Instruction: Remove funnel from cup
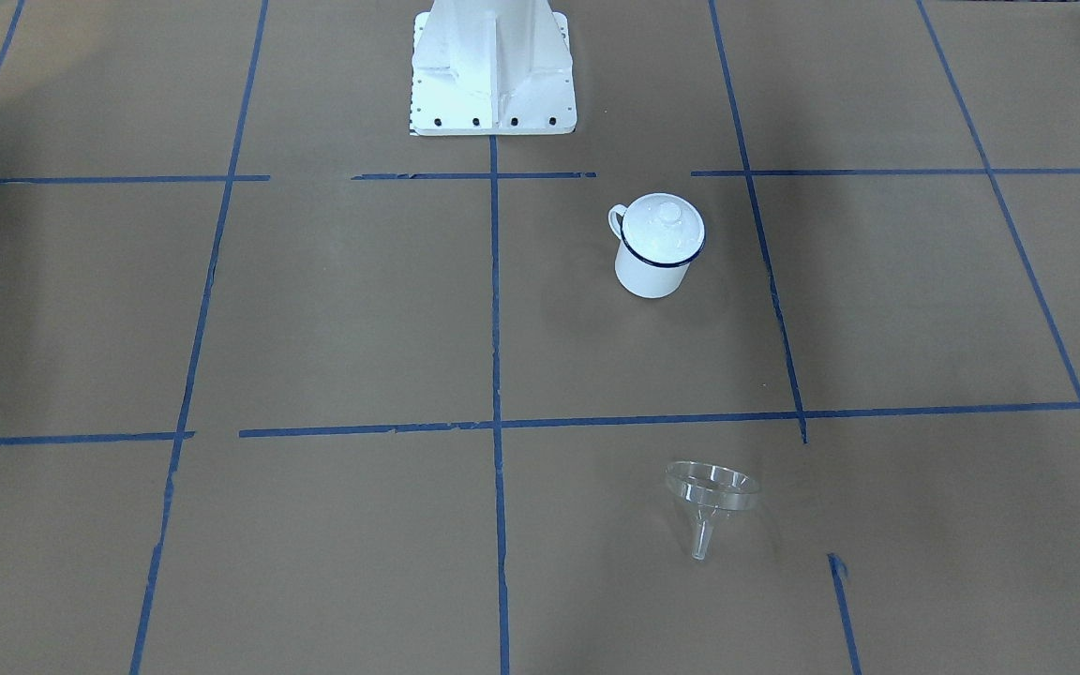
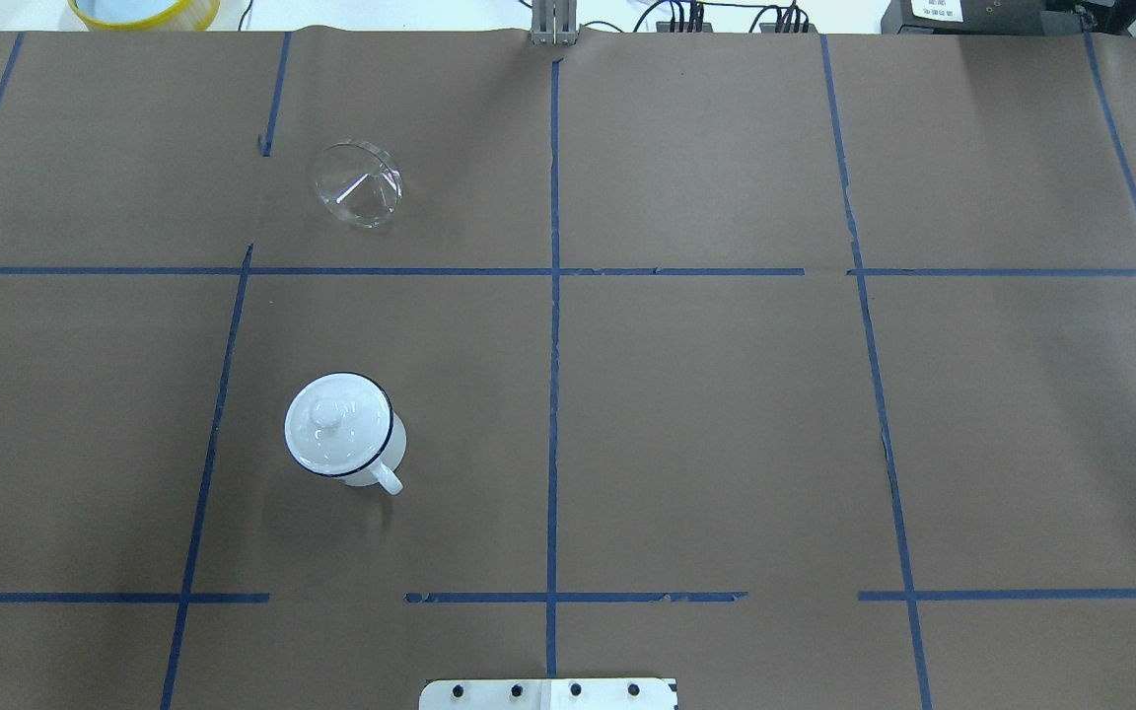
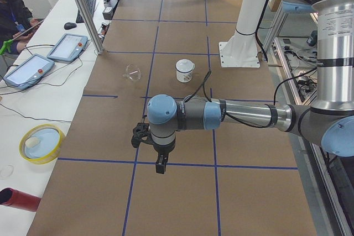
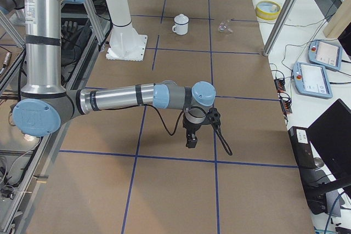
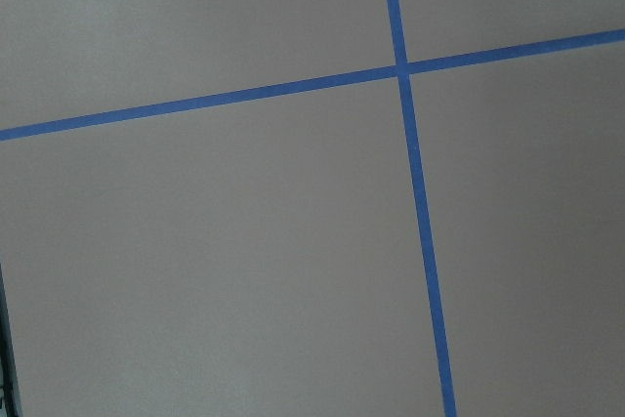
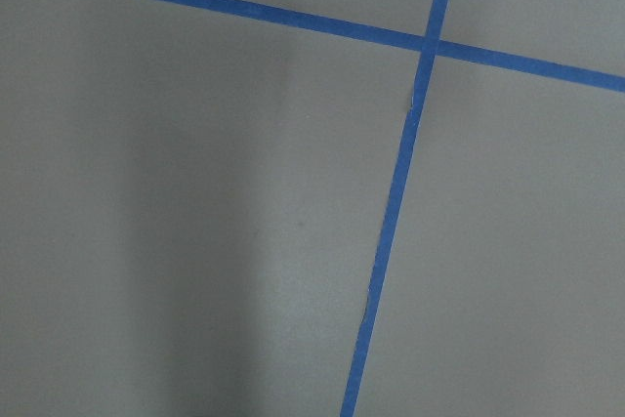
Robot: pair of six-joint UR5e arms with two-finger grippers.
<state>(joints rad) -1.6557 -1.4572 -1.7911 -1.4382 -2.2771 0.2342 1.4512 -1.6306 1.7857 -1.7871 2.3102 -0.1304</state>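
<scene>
The clear funnel (image 1: 709, 502) lies on its side on the brown table, apart from the cup; it also shows in the overhead view (image 2: 358, 184). The white cup (image 1: 657, 248) with a dark blue rim stands upright with a white knobbed lid (image 2: 331, 426) on it. My left gripper (image 3: 160, 164) shows only in the exterior left view, above bare table far from both things. My right gripper (image 4: 191, 142) shows only in the exterior right view, also far from them. I cannot tell whether either is open or shut. Both wrist views show only table and blue tape.
The robot's white base (image 1: 493, 66) stands at the table's middle edge. A yellow bowl (image 3: 41, 143), a red cylinder (image 3: 19, 199) and control tablets (image 3: 66, 47) lie on the side bench. A metal post (image 3: 83, 12) stands at the table's far edge.
</scene>
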